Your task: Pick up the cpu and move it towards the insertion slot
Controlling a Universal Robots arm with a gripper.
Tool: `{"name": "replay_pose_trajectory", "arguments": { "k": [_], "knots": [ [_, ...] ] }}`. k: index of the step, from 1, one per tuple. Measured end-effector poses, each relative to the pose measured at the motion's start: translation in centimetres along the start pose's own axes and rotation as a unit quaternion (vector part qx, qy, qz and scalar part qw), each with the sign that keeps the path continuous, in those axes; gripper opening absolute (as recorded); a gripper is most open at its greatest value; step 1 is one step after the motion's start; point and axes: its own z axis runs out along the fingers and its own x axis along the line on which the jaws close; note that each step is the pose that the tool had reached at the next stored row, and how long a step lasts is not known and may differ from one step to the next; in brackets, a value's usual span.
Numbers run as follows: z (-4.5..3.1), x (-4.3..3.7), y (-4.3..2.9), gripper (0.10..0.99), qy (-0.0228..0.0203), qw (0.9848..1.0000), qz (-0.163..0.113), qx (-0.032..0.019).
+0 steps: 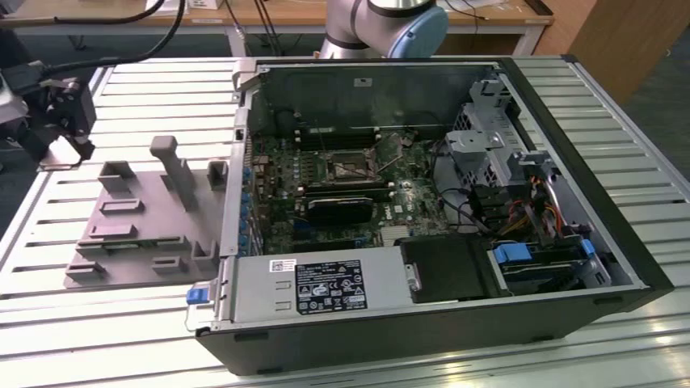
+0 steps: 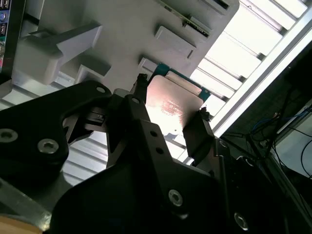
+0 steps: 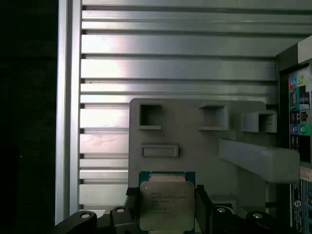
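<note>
The cpu [image 2: 173, 97] is a flat square chip with a shiny metal top and a thin green edge. My gripper [image 2: 170, 111] is shut on it, one dark finger [image 2: 140, 90] against each side. In the first wrist view the cpu [image 3: 165, 204] hangs over the near end of the gray plastic fixture [image 3: 195, 131], held in the gripper [image 3: 166, 208]. At the exterior view's left my gripper [image 1: 76, 145] hovers above the table, beside that fixture [image 1: 140, 218]. The insertion slot [image 1: 347, 168] is a square socket with a metal frame on the motherboard inside the open computer case, far off toward the exterior view's right.
The open black computer case [image 1: 603, 242] lies on the slatted metal table [image 1: 65, 323]. A gray power supply box [image 1: 313, 287] fills its near corner, with drive bays and cables [image 1: 506, 186] toward the exterior view's right. The fixture has a tall upright post [image 1: 167, 158].
</note>
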Motion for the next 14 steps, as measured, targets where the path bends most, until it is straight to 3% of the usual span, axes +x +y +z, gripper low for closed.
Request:
{"name": "replay_pose_trajectory", "arguments": {
  "k": [10, 14],
  "knots": [
    [-3.66, -0.10, 0.14, 0.541, -0.0030, 1.0000, 0.000, 0.0000],
    [-4.77, -0.13, 0.18, 0.541, -0.0045, 1.0000, 0.000, -0.0001]
  ]
}}
